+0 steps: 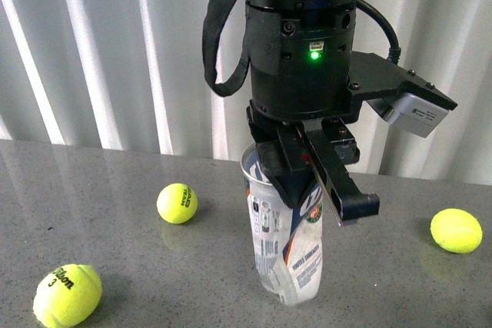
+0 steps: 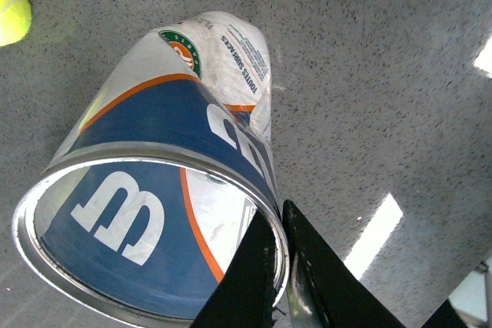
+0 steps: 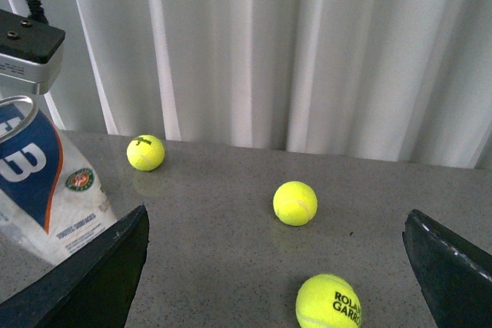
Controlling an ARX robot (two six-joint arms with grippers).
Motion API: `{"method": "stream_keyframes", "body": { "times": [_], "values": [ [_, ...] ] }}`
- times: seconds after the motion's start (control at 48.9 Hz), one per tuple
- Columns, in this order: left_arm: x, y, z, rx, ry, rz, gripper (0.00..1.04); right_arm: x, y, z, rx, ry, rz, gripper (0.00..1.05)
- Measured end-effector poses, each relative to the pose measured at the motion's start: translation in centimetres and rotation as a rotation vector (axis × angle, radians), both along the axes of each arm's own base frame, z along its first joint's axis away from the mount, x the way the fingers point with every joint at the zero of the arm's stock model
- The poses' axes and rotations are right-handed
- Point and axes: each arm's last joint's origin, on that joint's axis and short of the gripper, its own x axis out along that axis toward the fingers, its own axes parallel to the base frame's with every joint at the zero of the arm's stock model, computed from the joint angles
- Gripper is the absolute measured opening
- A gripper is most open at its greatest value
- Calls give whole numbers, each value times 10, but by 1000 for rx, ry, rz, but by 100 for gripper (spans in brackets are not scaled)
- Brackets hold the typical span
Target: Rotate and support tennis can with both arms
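front: forward, close | left wrist: downward, closest | right wrist: across table (image 3: 231,213) | shared: tennis can (image 1: 288,259)

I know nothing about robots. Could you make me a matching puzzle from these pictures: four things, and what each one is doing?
Things:
1 tennis can
2 left gripper
3 right gripper
4 ball marked 3

States:
a wide open, empty
b lying loose on the table
c held tilted, mouth up
d pinching the can's rim

Pairs: 1-c, 2-d, 3-a, 4-b

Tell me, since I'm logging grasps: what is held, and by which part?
The left pincer clamps the tennis can by its open rim, one finger inside, one outside. The right pincer holds nothing.
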Motion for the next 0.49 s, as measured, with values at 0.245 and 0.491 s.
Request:
{"method": "stream_keyframes", "body": {
  "times": [0.245, 0.491],
  "values": [
    [14, -13, 13, 33, -42, -58, 4, 0, 0, 0, 0, 0, 0, 98],
    [9, -24, 2, 67, -20, -94, 4, 0, 0, 0, 0, 0, 0, 98]
  ]
}}
